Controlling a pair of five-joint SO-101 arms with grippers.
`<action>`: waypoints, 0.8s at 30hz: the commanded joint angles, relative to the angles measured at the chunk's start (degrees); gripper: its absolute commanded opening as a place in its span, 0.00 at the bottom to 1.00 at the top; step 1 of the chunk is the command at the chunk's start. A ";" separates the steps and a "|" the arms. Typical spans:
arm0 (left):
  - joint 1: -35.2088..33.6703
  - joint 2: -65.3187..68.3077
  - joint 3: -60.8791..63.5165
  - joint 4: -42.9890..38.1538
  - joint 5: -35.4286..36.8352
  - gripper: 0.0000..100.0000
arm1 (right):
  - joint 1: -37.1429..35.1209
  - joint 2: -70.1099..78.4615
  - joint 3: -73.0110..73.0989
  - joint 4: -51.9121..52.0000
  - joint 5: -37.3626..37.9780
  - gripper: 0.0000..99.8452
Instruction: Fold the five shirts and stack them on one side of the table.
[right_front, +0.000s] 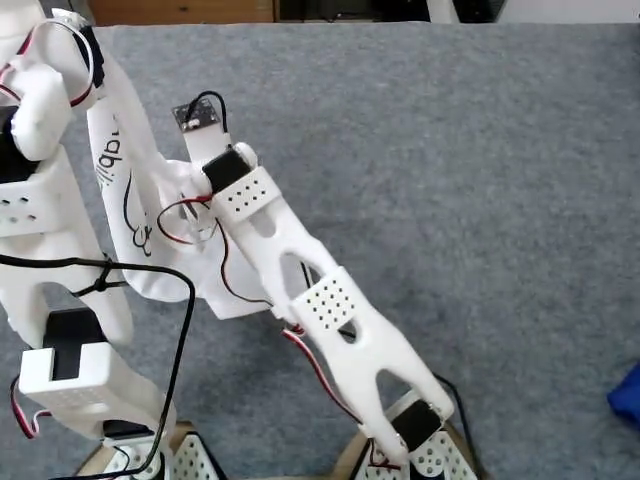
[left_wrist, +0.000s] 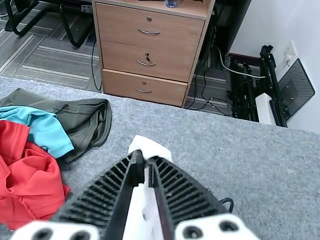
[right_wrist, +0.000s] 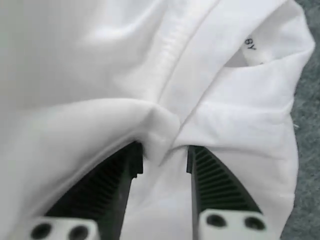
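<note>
- The white shirt (right_front: 150, 250) lies crumpled at the far to middle left of the grey worktop (right_front: 450, 200). One part of it is drawn up towards the raised arm at the far left.
- The right gripper (right_wrist: 165, 150) sits low on the white shirt. Its fingers (right_wrist: 115, 190) are apart, astride a small raised pucker of cloth close to the neck label (right_wrist: 250, 45).
- The left gripper (left_wrist: 145, 160) has its fingers together, with a slip of white at the tips. We judge this to be a pinch of the same shirt.
- A red shirt (left_wrist: 25, 175), a cyan shirt (left_wrist: 40, 127) and an olive shirt (left_wrist: 80, 117) lie heaped and touching on the worktop, well apart from the left gripper. A drawer unit (left_wrist: 150, 50) stands beyond them.
- A bit of blue cloth (right_front: 628, 400) shows at the near right edge.
- We expect the white shirt to be light, limp and shapeless. It will sag from any single hold and drag its slack along the rough worktop rather than slide.
- A thin single layer may slip out of the fingers, so we would take a doubled seam at the collar or shoulder. Two holds kept well apart would keep an edge taut for folding.
</note>
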 joint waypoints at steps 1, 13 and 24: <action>-0.26 -1.01 0.00 0.35 0.26 0.02 | -0.75 -0.40 -2.86 -1.32 0.35 0.16; -0.62 -1.01 -0.44 3.08 0.35 0.02 | 4.88 -3.65 -5.67 2.29 0.44 0.00; -0.70 -1.01 -0.53 2.99 0.35 0.02 | 18.15 -12.53 -10.77 3.96 0.70 0.01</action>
